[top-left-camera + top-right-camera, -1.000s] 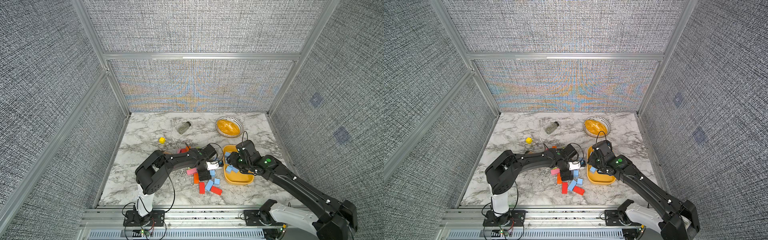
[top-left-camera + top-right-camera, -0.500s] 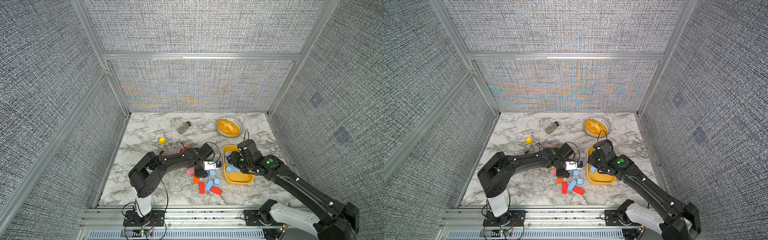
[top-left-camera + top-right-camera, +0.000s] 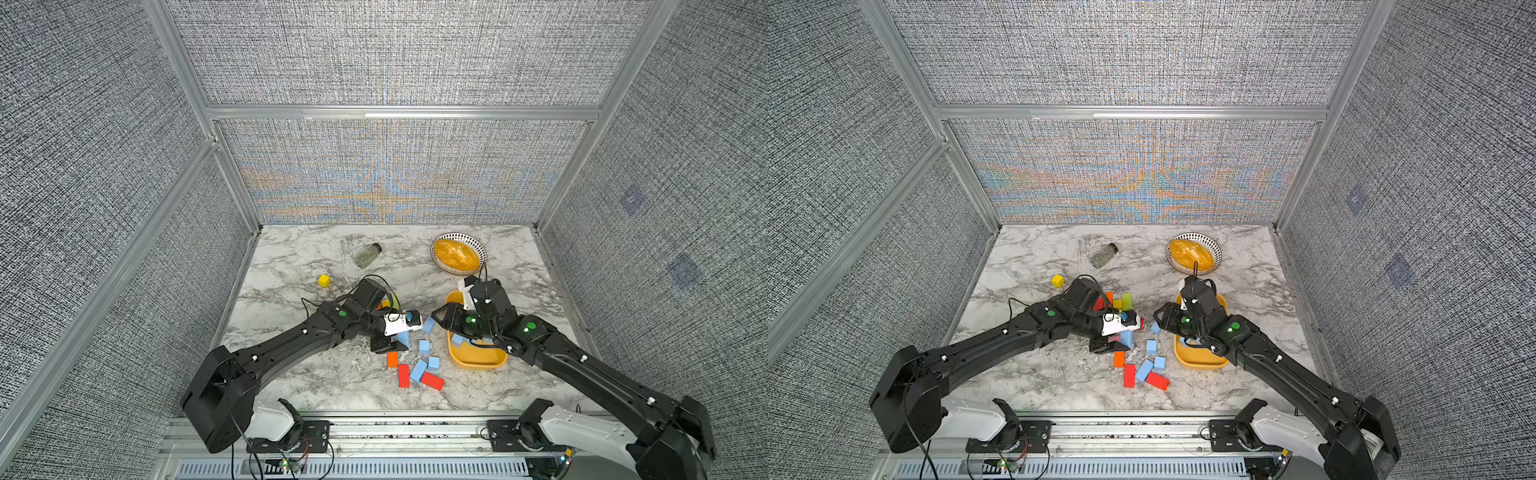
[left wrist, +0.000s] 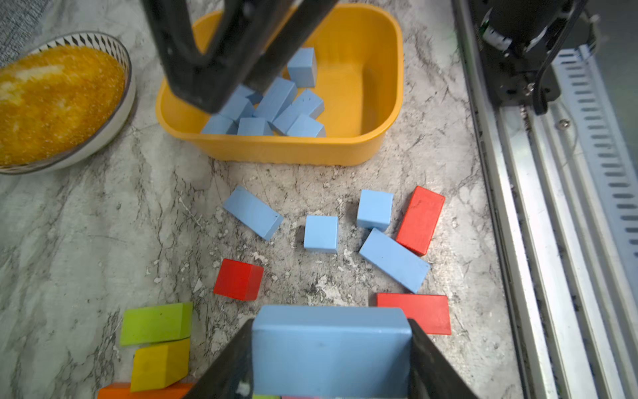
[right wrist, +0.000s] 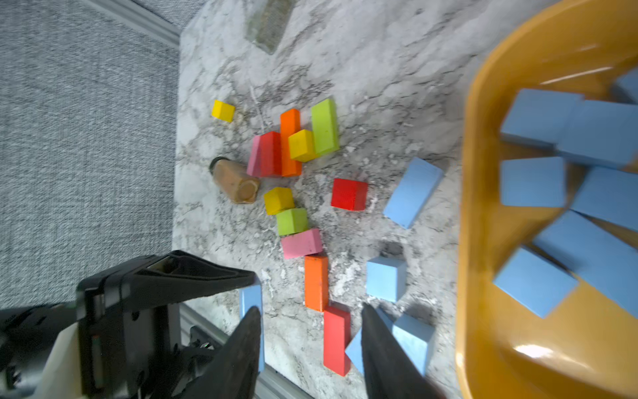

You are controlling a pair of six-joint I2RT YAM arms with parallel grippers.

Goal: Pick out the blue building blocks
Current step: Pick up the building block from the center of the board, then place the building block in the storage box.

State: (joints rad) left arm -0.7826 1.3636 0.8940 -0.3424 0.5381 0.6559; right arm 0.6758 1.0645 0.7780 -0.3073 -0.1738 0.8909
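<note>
My left gripper (image 4: 330, 324) is shut on a long blue building block (image 4: 328, 352), held a little above the marble; both top views show that block (image 3: 402, 337) (image 3: 1126, 337). Several more blue building blocks (image 4: 321, 233) (image 3: 424, 346) lie loose on the table beside the yellow tub (image 4: 276, 148) (image 3: 478, 365). In the tub is a heap of blue blocks (image 4: 276, 100) (image 5: 533, 181). Over the tub's left edge my right gripper (image 5: 310, 309) (image 3: 440, 320) hangs open and empty, above the loose blocks.
Red blocks (image 3: 403, 375) (image 3: 431, 381) and an orange one (image 3: 392, 359) lie among the loose blue ones. A mixed pile of coloured blocks (image 3: 1121, 301) and a brown bottle (image 5: 234, 179) sit under the left arm. Behind are a yellow cube (image 3: 324, 281), a glass jar (image 3: 368, 255) and a filled bowl (image 3: 457, 253).
My left gripper has closed on the long blue block. My right gripper has shifted left from over the tub and its jaws have narrowed a little.
</note>
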